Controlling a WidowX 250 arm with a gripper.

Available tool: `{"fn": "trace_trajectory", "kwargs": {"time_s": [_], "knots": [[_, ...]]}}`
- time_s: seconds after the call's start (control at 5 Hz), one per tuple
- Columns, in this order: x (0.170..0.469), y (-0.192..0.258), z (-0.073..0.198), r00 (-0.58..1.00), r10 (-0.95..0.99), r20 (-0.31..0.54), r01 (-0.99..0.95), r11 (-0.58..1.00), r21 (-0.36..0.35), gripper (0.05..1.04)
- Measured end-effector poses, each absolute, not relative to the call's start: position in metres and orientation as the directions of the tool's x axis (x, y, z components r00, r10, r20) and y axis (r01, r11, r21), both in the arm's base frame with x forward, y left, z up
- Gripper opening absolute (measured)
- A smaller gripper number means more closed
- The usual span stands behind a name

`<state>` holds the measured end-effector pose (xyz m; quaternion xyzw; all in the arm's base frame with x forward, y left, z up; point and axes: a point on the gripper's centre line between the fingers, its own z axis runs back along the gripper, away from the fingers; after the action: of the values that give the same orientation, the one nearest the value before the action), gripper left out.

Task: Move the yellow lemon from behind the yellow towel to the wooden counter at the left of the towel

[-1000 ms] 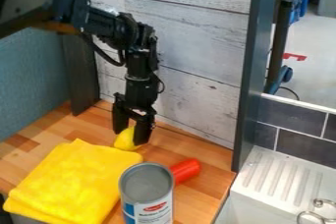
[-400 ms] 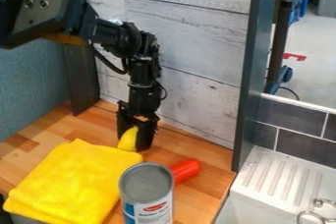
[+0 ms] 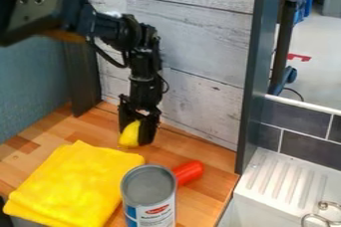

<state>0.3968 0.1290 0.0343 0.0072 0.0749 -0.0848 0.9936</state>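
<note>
The black gripper point(image 3: 138, 132) hangs down in front of the whitewashed board wall, low above the wooden counter and behind the yellow cloth. It is shut on a small yellow object point(image 3: 129, 135) with a rounded shape, partly hidden by the finger on the right. Folded in a thick square, the yellow cloth point(image 3: 75, 183) lies at the front left. A can point(image 3: 148, 202) with a grey top stands upright beside the cloth's right edge. Behind the can, a red cylindrical object point(image 3: 188, 171) lies on the counter, its near end hidden.
Wooden counter point(image 3: 214, 164) surrounds these things. A dark upright panel point(image 3: 255, 71) borders its right side, with a white ridged drainboard point(image 3: 283, 178) and metal rings beyond. At the left stand a blue-grey partition point(image 3: 33, 79) and a dark post point(image 3: 81, 79).
The gripper first went down and closed around the yellow object. Since then both have risen slightly, and the arm has shifted a little left. Cloth, can and red object stayed put.
</note>
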Motion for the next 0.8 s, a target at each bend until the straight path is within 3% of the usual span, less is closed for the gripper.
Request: {"fn": "trace_trajectory", "kwargs": {"time_s": [0.2, 0.4, 0.6, 0.8], "knots": [[0.397, 0.159, 0.078, 0.998, -0.065, -0.025, 0.067, 0.996, 0.06, 0.821], [0.377, 0.18, 0.094, 0.997, 0.048, -0.064, -0.04, 0.992, 0.118, 0.821], [0.35, 0.202, 0.103, 0.987, 0.148, -0.059, -0.14, 0.983, 0.122, 0.821], [0.323, 0.219, 0.095, 0.966, 0.238, -0.105, -0.226, 0.968, 0.111, 0.821]]}}
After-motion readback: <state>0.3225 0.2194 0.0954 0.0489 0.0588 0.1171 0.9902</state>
